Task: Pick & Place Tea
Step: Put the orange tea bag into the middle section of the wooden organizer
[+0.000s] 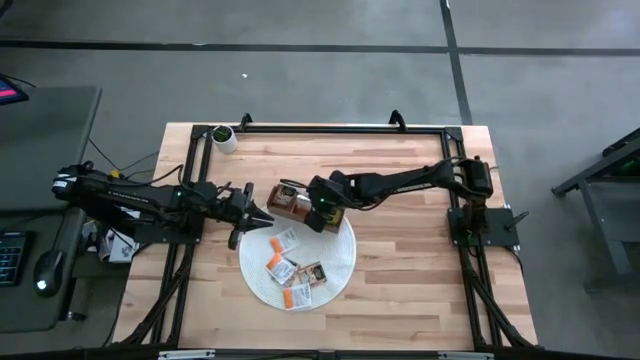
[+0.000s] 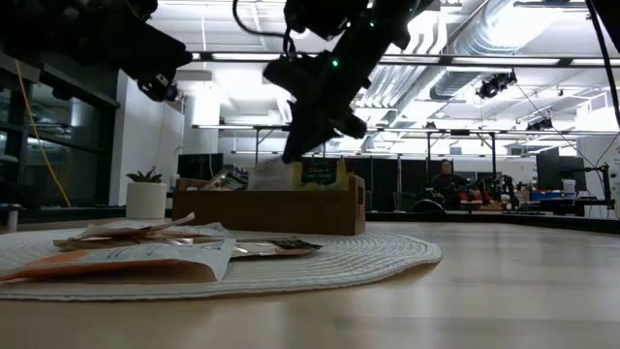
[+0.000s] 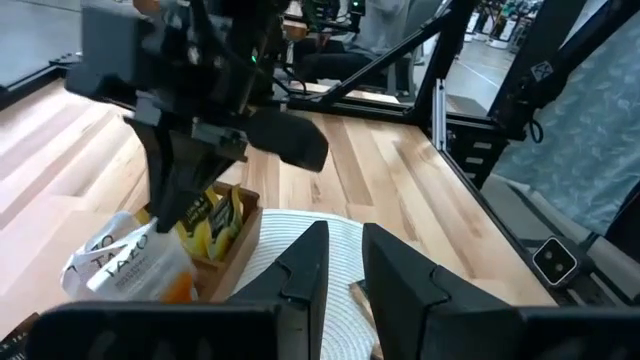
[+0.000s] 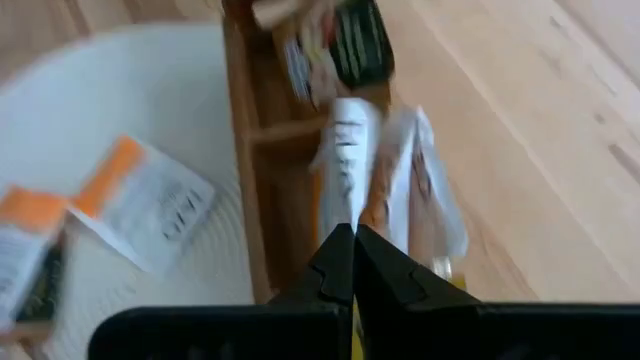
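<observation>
While several tea packets (image 1: 290,205) sit in your wooden tray (image 1: 281,192), five or so remain on the mat (image 1: 340,262); right gripper (image 4: 352,232) pinched shut on a white tea packet, left gripper (image 3: 341,250) narrowly parted, empty.

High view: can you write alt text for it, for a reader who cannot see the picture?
Seen from above, the right claw, shut, hangs over the wooden tray at the edge of a round white mat strewn with tea packets. The left claw waits beside the tray, at the mat's other side.
</observation>
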`<state>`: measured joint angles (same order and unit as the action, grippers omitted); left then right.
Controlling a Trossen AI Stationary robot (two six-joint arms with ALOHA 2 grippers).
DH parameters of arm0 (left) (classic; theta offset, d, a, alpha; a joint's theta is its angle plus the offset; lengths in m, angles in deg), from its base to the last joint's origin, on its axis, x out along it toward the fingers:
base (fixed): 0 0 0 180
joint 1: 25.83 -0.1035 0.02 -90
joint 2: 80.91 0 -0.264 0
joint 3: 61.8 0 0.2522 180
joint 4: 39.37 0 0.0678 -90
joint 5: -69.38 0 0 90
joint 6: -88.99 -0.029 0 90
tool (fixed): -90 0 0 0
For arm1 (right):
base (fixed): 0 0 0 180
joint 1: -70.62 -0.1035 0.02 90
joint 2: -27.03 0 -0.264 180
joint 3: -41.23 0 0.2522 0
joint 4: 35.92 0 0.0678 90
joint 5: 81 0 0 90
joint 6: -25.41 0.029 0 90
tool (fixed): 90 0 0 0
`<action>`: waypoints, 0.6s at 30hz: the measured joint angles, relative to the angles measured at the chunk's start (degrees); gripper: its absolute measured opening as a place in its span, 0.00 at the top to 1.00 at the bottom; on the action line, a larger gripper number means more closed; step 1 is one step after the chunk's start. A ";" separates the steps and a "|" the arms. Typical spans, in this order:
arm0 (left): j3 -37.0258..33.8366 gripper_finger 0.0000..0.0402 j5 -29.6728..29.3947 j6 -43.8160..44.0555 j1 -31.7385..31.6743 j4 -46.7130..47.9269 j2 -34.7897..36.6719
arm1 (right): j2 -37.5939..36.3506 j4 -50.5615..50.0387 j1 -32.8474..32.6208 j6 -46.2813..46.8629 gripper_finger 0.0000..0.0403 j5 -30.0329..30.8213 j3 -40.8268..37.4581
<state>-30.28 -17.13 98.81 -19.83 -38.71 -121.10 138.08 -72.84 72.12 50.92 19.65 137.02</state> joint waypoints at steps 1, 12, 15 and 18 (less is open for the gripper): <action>0.00 0.84 -0.02 -0.14 0.00 -0.02 0.00 | 0.07 -0.64 -0.03 -0.01 1.00 0.16 -0.03; 0.00 0.84 -0.61 -0.32 0.00 0.17 -0.02 | 0.93 -0.55 0.02 -0.01 1.00 -1.76 -0.05; 0.00 0.84 -0.63 -0.32 0.00 0.45 -0.02 | 0.90 1.06 0.00 -0.01 0.98 -1.34 -0.03; 0.00 0.84 -0.61 -0.32 0.00 0.61 -0.02 | 0.90 1.39 0.00 -0.01 0.94 -1.69 -0.01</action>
<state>-30.28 -17.74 98.49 -19.83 -38.09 -121.12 138.99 -71.45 72.12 50.90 17.97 137.01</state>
